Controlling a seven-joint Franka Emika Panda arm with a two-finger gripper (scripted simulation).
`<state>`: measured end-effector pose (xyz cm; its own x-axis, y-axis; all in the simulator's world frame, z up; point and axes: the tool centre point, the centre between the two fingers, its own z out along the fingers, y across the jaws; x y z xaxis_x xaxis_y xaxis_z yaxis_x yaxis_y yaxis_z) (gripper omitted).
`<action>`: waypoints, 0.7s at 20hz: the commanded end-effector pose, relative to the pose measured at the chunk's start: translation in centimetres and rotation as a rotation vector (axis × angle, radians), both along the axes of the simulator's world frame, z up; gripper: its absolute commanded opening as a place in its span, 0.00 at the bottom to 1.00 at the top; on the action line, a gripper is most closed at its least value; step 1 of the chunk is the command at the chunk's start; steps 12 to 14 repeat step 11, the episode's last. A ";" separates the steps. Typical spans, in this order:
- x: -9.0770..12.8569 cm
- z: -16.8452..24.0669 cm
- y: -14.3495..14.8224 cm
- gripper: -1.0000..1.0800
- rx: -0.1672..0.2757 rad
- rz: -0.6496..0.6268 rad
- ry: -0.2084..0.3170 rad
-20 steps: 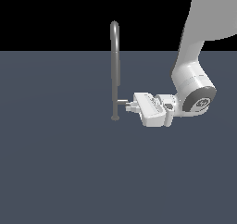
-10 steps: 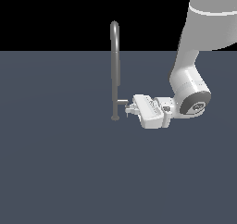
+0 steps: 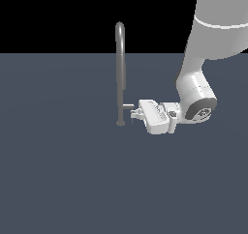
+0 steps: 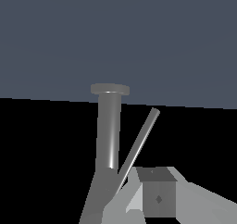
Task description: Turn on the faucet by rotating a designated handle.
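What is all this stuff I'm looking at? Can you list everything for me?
faucet: one, grey metal, a tall thin pipe with a curved top, standing upright on a small round base near the scene's middle.
handle: one, grey, a small lever sticking out low on the faucet toward the exterior view's right.
floor: one, flat dark blue-grey surface under everything.
arm: one, white, coming down from the exterior view's upper right.
hand: one, white, lying sideways right at the handle; whether it is open or shut cannot be told.
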<state>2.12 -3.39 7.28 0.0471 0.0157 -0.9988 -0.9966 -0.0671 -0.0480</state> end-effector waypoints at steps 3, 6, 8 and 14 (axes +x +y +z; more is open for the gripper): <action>0.5 -2.4 0.0 0.00 -0.010 -0.013 0.024; 0.8 -3.2 0.0 0.00 -0.012 -0.015 0.033; 1.1 -3.8 0.0 0.00 -0.013 -0.016 0.038; 1.3 -4.3 0.0 0.00 -0.014 -0.018 0.044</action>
